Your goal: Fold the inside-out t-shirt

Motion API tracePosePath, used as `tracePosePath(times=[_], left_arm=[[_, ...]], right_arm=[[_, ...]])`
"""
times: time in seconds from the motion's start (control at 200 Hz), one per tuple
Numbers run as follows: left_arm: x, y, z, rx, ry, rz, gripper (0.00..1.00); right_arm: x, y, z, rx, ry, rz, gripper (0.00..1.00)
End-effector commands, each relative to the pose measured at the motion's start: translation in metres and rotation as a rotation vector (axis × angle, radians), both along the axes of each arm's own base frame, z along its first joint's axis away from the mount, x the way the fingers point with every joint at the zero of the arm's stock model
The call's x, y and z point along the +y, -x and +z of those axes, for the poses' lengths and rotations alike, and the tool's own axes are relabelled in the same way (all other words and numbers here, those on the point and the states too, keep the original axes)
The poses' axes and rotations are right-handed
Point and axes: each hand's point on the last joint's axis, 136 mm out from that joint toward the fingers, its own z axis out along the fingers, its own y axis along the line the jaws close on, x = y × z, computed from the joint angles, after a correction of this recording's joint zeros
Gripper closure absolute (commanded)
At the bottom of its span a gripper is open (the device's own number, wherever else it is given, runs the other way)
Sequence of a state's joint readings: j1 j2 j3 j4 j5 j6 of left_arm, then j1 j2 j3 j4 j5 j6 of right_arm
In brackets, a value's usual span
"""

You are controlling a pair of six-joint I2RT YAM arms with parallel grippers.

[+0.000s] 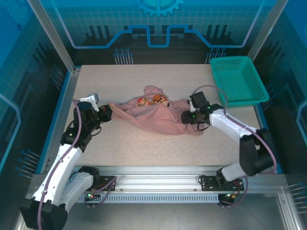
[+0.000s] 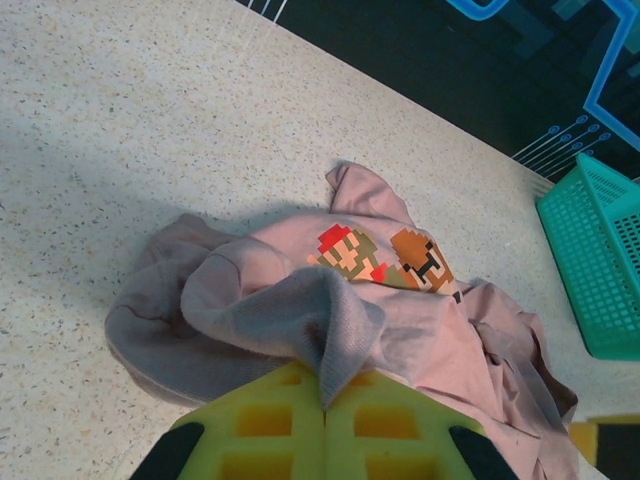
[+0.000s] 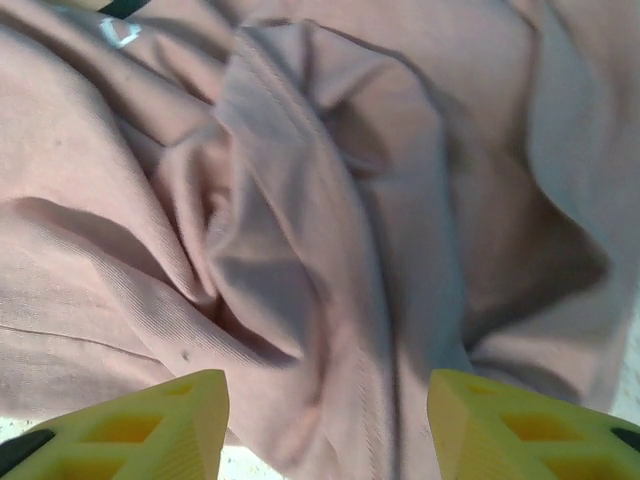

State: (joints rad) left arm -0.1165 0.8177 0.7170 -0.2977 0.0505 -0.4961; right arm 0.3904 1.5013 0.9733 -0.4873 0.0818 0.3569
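The inside-out t-shirt (image 1: 158, 116) lies crumpled in the middle of the table, salmon-pink, with a red, orange and brown pixel print (image 2: 385, 258) facing up. My left gripper (image 1: 106, 113) is at the shirt's left end, shut on a ribbed fold of the cloth (image 2: 330, 330) that rises between its yellow fingers (image 2: 260, 430). My right gripper (image 1: 187, 116) is low over the shirt's right end, open, its yellow fingertips (image 3: 180, 420) apart with loose folds of the t-shirt (image 3: 330, 230) beneath and between them.
A teal mesh basket (image 1: 237, 80) stands at the table's back right corner. Bare speckled tabletop (image 1: 158, 148) lies in front of the shirt and behind it. Metal frame rails border the table on the left and near sides.
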Motion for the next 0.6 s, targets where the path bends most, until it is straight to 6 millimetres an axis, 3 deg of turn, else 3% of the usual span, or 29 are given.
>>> tracePosePath(times=[0.0, 0.22, 0.345, 0.485, 0.595], left_arm=[[-0.002, -0.003, 0.002, -0.012, 0.014, -0.017, 1.0], [-0.003, -0.004, 0.0, -0.009, 0.0, -0.028, 1.0], [-0.003, -0.005, -0.002, -0.008, -0.004, -0.028, 1.0], [0.001, -0.006, -0.003, -0.002, -0.01, -0.006, 1.0], [0.011, -0.007, 0.002, -0.01, -0.021, 0.055, 1.0]], right_arm=[[0.012, -0.018, -0.005, -0.015, 0.127, 0.091, 0.45], [0.013, -0.049, -0.039, 0.039, 0.238, 0.128, 0.51], [0.012, -0.067, -0.044, 0.033, 0.239, 0.12, 0.64], [0.014, -0.077, -0.028, 0.005, 0.18, 0.126, 0.84], [0.007, -0.075, 0.011, -0.045, 0.076, 0.109, 0.93]])
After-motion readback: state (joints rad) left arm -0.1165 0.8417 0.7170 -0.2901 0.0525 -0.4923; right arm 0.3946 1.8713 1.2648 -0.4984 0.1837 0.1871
